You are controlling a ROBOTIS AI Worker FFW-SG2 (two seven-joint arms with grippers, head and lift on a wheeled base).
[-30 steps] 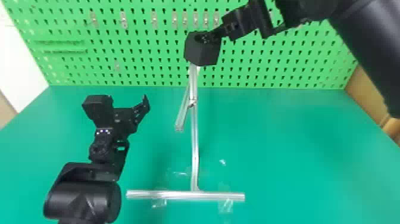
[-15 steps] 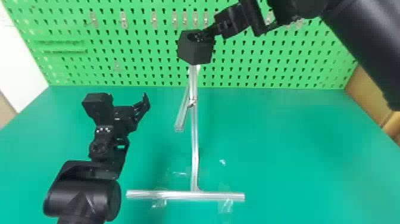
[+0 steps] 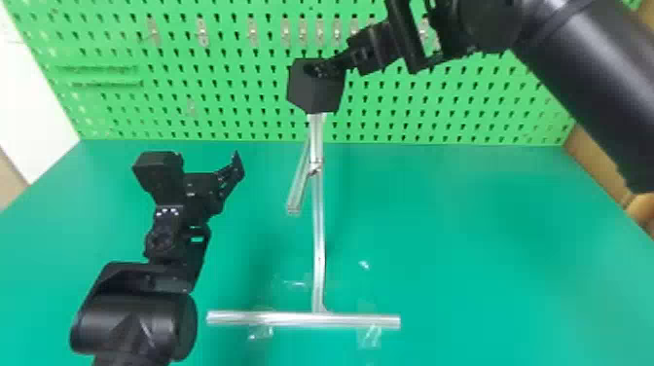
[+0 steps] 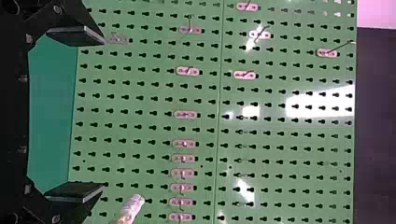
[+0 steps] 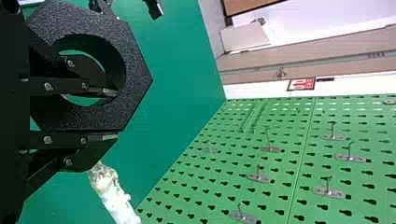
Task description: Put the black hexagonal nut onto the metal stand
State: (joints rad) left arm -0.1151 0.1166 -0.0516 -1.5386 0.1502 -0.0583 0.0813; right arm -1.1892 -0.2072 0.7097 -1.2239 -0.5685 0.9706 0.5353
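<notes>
In the head view my right gripper [image 3: 336, 65] is shut on the wall of the black hexagonal nut [image 3: 316, 90], which appears right over the top of the metal stand's upright [image 3: 318, 233]; contact cannot be told. The right wrist view shows one finger of my right gripper [image 5: 114, 114] inside the hole of the nut [image 5: 135, 74] and the other along its outer side, with a stand tube [image 5: 114, 196] beside it. My left gripper [image 3: 237, 168] is parked left of the stand; in the left wrist view the same gripper [image 4: 100, 113] is open with nothing between its fingers.
A green pegboard [image 3: 219, 97] with metal hooks rises behind the green table [image 3: 462, 243]. The stand's slanted tube [image 3: 298, 190] projects left of the upright, and its base bar [image 3: 301, 320] lies across the front. Cardboard [image 3: 603, 165] borders the right side.
My right gripper has carried the nut leftward, and lately slightly lower in the head view, from right of the upright to over its top. The left arm has stayed put.
</notes>
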